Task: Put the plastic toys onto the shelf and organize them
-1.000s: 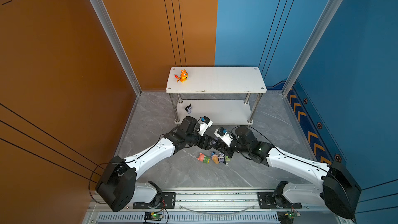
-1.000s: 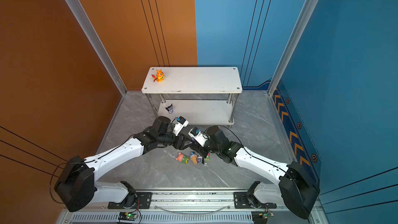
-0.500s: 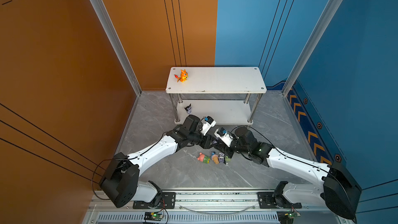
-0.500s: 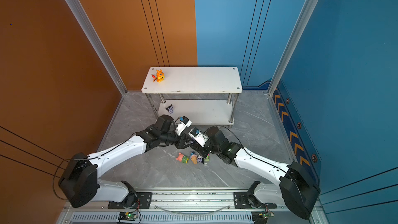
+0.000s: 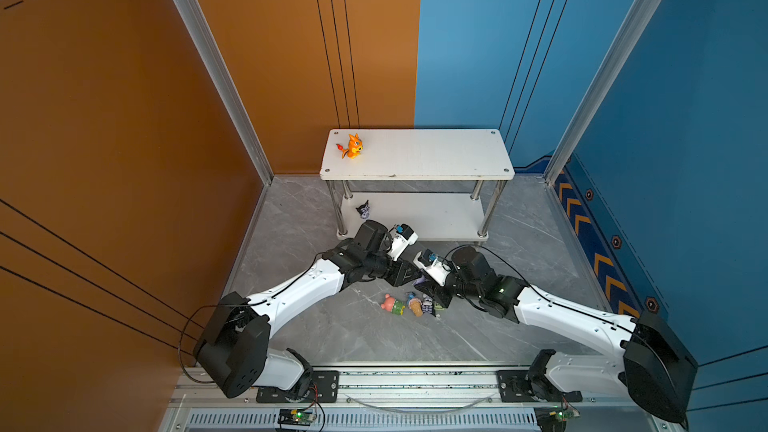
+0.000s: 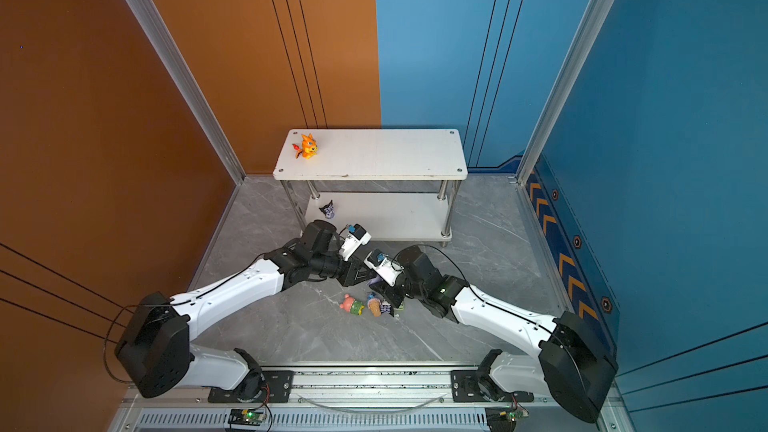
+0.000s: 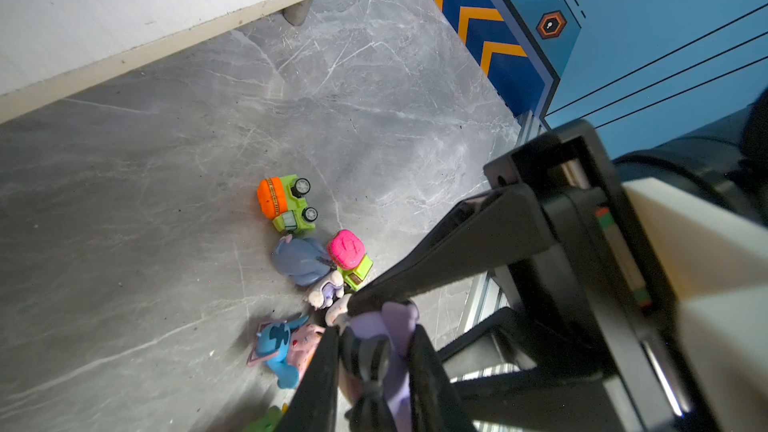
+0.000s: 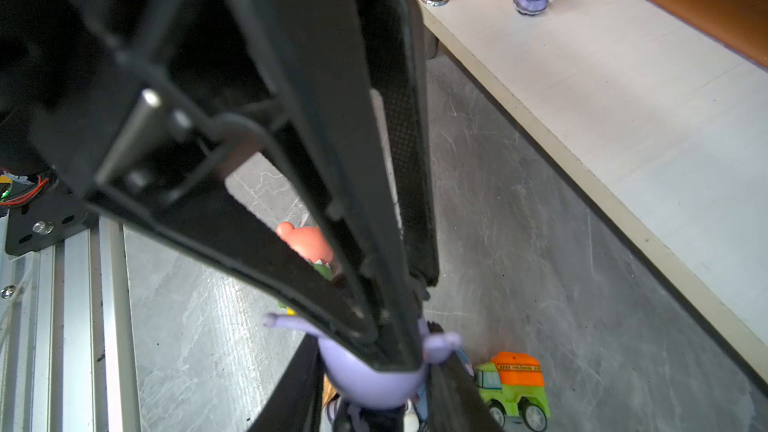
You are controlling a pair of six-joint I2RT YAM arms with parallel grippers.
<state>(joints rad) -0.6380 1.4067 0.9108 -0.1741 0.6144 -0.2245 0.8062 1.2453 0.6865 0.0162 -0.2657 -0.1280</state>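
In a top view left gripper has just clamped the purple imp that right gripper pinches, off the floor in front of the shelf. Left wrist: jaws tight round imp. Right wrist: right jaws narrow on it too; looks like a handover, release likely next.

Left arm: white links, black joints. It stretches low from its base at the near left corner toward the middle, elbow sharply bent, with the wrist camera housing on the far side of the wrist.

Left gripper: jaws drawn tight, fingers pinching a purple imp.

Right arm: same build. It extends from the near right corner toward the middle, mirroring its partner, forearm angled down.

Right gripper: jaws narrow, fingers clamped on the same imp's head from the opposite side.

The two grippers meet tip to tip at the centre, and their fingers cross at an angle.
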